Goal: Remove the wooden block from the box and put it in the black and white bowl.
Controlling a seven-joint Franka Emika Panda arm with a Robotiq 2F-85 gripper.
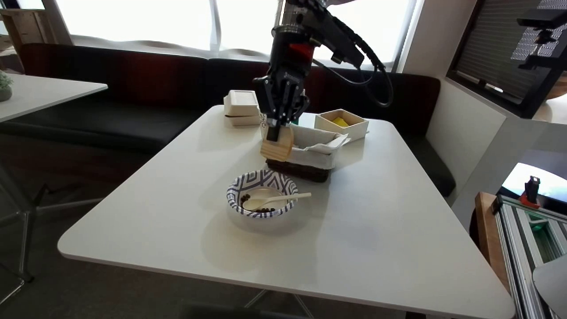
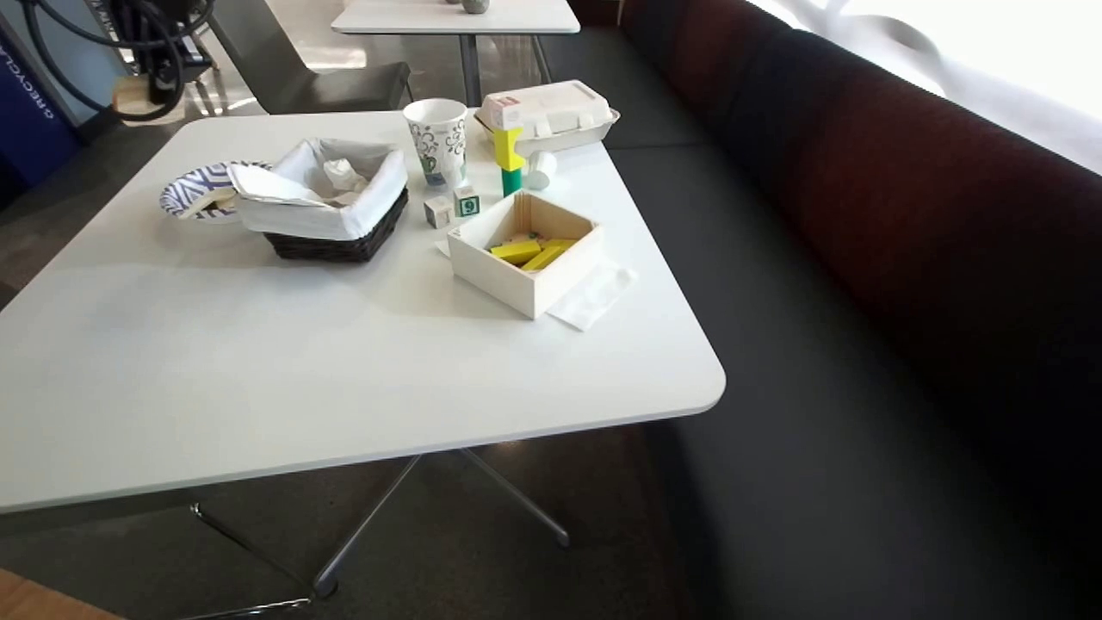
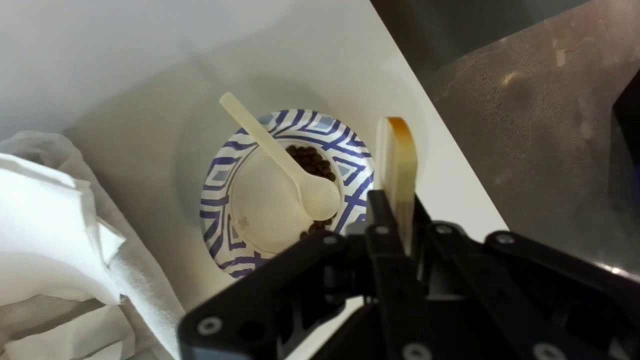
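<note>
My gripper (image 1: 273,132) is shut on a flat light tan wooden block (image 1: 277,148) and holds it above the table. The block (image 3: 400,145) stands edge-on between the fingertips (image 3: 395,207) in the wrist view. The blue and white bowl (image 1: 235,200) lies on the table near the block; its patterned rim also shows in the wrist view (image 3: 216,200), left of the block. A white spoon (image 3: 280,155) and dark beans (image 3: 312,162) are in it. The pale box (image 2: 492,280) with several yellow blocks stands on the table; it also shows in an exterior view (image 1: 330,126).
A dark basket with white lining (image 2: 336,250) stands between bowl and box. A paper cup (image 2: 437,146), a white lidded container (image 2: 555,120), small letter blocks (image 2: 439,212) and a yellow-green piece (image 2: 509,155) stand near the box. The table edge (image 3: 440,120) runs beside the bowl.
</note>
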